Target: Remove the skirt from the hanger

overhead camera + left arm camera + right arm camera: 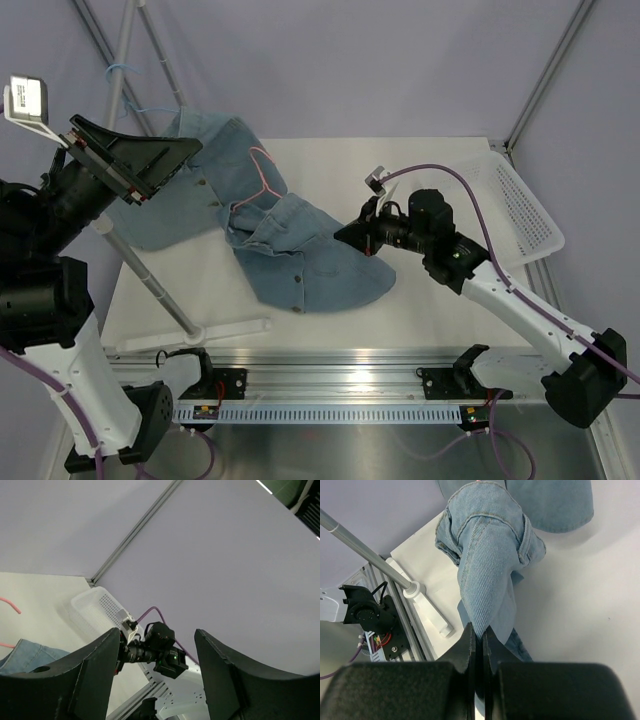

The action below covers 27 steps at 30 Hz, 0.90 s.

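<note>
Denim skirt pinched by right gripper mid-table; left gripper gapes above table's far-left corner.

Light-blue denim skirt, pink hanger, white basket.

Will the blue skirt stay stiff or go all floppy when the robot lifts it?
Probably floppy: the skirt bunches in folds where the right gripper pinches it. It looks like thick denim, so likely a bit heavy. It may snag on the hanger.
</note>
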Each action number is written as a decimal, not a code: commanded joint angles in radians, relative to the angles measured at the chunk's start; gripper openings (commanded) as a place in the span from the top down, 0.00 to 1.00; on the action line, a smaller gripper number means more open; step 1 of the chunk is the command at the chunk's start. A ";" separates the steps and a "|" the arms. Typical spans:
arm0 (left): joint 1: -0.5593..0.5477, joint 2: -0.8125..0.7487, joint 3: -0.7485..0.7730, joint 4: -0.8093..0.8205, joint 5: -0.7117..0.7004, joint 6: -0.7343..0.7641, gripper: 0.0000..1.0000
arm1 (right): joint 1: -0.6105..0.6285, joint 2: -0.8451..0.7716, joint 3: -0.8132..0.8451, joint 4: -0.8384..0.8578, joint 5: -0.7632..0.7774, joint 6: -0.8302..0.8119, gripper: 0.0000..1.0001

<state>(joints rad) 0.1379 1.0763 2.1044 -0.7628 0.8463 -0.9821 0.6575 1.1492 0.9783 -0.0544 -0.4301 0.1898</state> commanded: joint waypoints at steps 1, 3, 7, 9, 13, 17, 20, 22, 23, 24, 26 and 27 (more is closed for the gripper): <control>0.005 0.033 0.051 0.146 0.065 -0.099 0.36 | -0.018 -0.065 0.007 0.076 0.011 0.014 1.00; 0.003 0.069 0.071 0.175 0.077 -0.124 0.36 | -0.021 -0.071 0.005 0.070 0.016 0.017 1.00; -0.052 0.132 0.123 0.186 0.057 -0.113 0.36 | -0.024 -0.085 0.003 0.070 0.024 0.033 1.00; -0.119 0.161 0.157 0.160 -0.004 -0.081 0.36 | -0.024 -0.088 0.002 0.071 0.025 0.037 1.00; -0.410 0.250 0.212 0.045 -0.192 0.051 0.36 | -0.025 -0.091 0.002 0.061 0.031 0.040 1.00; -0.575 0.280 0.206 0.017 -0.352 0.126 0.37 | -0.027 -0.127 -0.007 0.018 0.056 0.037 1.00; -0.693 0.287 0.191 -0.016 -0.479 0.200 0.37 | -0.036 -0.175 -0.015 -0.038 0.076 0.030 1.00; -0.794 0.292 0.148 -0.044 -0.574 0.262 0.37 | -0.044 -0.218 -0.026 -0.085 0.086 0.030 1.00; -0.826 0.293 0.132 -0.056 -0.617 0.290 0.37 | -0.045 -0.233 -0.027 -0.103 0.088 0.030 1.00; -0.862 0.297 0.114 -0.067 -0.713 0.315 0.38 | -0.045 -0.247 -0.027 -0.151 0.087 0.028 1.00; -0.963 0.295 0.056 -0.095 -0.897 0.391 0.38 | -0.045 -0.293 -0.032 -0.197 0.083 0.034 1.00; -0.989 0.292 0.033 -0.098 -0.942 0.413 0.40 | -0.047 -0.310 -0.035 -0.237 0.085 0.040 1.00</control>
<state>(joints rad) -0.7795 1.3827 2.1818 -0.8322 0.1951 -0.7101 0.6193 0.9089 0.9321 -0.2726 -0.3553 0.2173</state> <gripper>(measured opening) 0.613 0.044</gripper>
